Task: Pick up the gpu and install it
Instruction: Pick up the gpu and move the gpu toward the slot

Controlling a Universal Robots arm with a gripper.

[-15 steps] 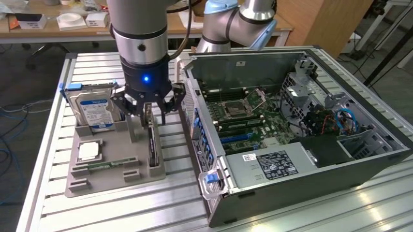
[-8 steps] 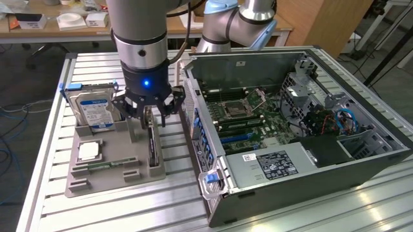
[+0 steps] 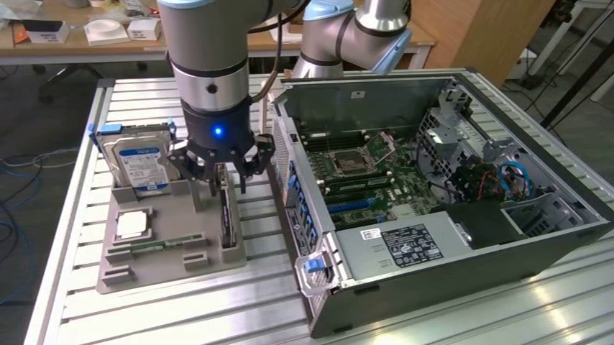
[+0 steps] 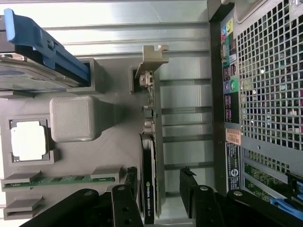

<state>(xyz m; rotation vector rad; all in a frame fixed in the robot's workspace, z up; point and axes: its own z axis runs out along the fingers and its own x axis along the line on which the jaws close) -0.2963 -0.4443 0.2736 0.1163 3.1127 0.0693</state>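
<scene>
The gpu (image 3: 227, 219) is a thin black card standing on edge in a slot of the grey holder (image 3: 158, 272), beside the open computer case (image 3: 499, 251). In the wrist view the gpu (image 4: 150, 156) runs edge-on, its silver bracket (image 4: 152, 59) at the far end. My gripper (image 3: 227, 184) hangs straight over the card's end nearest the hard drive, open. In the wrist view my gripper (image 4: 158, 198) has one black finger on each side of the card, with a gap showing on both sides. Nothing is held.
The holder (image 4: 113, 156) also carries a silver hard drive (image 3: 139, 162) in a blue frame, a processor chip (image 3: 132, 224) and a green memory stick (image 3: 154, 246). The case's motherboard (image 3: 369, 180) lies exposed; its perforated rear wall (image 4: 270, 94) stands close beside the card.
</scene>
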